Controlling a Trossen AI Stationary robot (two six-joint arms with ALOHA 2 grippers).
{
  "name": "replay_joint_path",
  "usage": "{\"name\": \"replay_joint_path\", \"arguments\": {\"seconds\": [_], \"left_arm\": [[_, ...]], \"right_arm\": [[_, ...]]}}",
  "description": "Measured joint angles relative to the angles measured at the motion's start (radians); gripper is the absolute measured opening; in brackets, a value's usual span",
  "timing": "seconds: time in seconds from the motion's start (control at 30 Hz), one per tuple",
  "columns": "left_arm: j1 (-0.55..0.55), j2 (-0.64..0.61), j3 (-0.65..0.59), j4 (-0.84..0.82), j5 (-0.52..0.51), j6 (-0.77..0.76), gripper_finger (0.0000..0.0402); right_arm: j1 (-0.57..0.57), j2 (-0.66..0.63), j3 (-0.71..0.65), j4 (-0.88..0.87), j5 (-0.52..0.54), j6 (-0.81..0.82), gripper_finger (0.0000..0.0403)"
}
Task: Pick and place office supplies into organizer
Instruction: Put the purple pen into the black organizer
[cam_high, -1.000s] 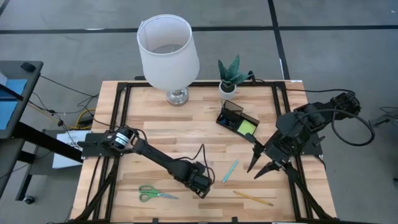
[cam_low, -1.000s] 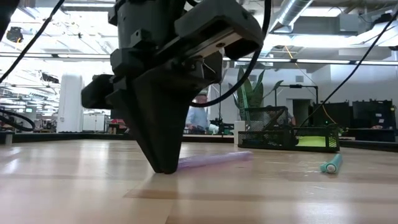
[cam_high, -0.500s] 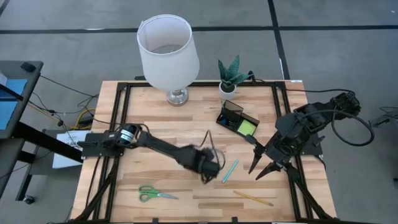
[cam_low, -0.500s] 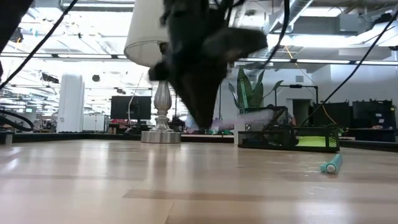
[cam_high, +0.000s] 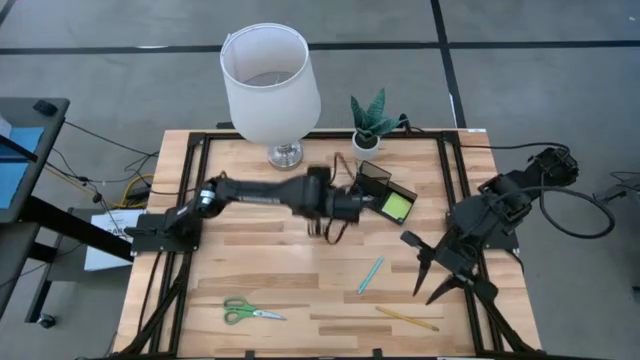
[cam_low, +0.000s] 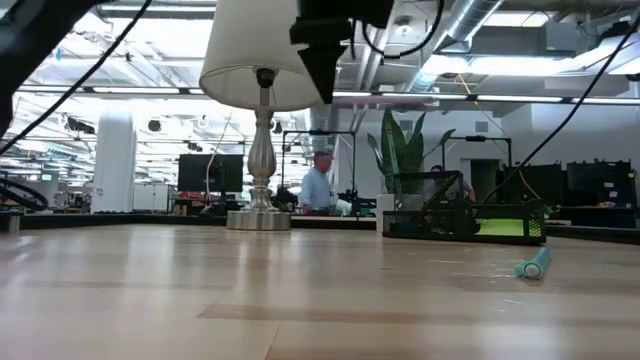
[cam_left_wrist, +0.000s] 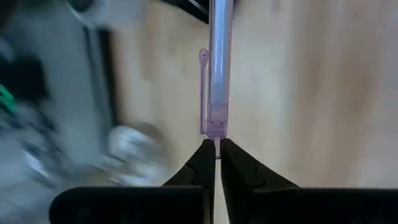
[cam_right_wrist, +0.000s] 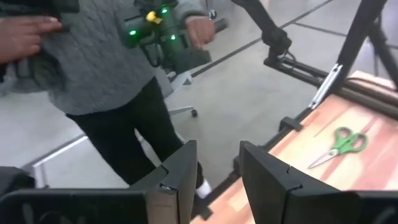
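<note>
Purple pen (cam_left_wrist: 214, 81) being carried toward organizer (cam_high: 382, 192).
Left gripper (cam_left_wrist: 216, 158) is clenching the pen's clicker end, lifted beside the organizer so it can drop in; right gripper (cam_high: 432, 276) is idling apart, fingers spread, holding nothing.

A white-shaded lamp with a silver base (cam_high: 270, 85) stands at the far edge of the light wooden slatted counter (cam_high: 250, 270). A small green plant in a white pot (cam_high: 371, 125) sits just right of the lamp. Beyond the counter stands a person in a grey knit sweater and black trousers (cam_right_wrist: 112, 81).
</note>
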Motion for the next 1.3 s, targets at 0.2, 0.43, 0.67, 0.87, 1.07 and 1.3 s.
{"name": "replay_joint_path", "arguments": {"seconds": [0.2,0.43,0.67,0.87,1.07,1.3], "left_arm": [[0.089,0.001,0.025,0.193,-0.227,0.730,0.0000],[0.178,0.033,0.024,0.520,-0.300,1.120,0.0000],[0.225,0.120,0.022,0.586,-0.356,1.398,0.0000],[0.228,0.187,0.021,0.643,-0.414,1.451,0.0000],[0.223,0.202,0.021,0.703,-0.389,1.471,0.0000],[0.212,0.200,0.021,0.705,-0.353,1.482,0.0000]], "right_arm": [[0.021,0.000,0.000,0.002,0.065,0.030,0.0113],[0.018,0.000,0.000,0.011,0.098,0.029,0.0113],[-0.022,0.000,0.000,0.010,0.118,0.028,0.0113],[-0.054,0.000,0.000,-0.014,0.112,0.028,0.0113],[-0.071,-0.001,0.000,-0.039,0.107,0.028,0.0113],[-0.075,-0.023,0.000,-0.074,0.103,0.025,0.0113]]}}
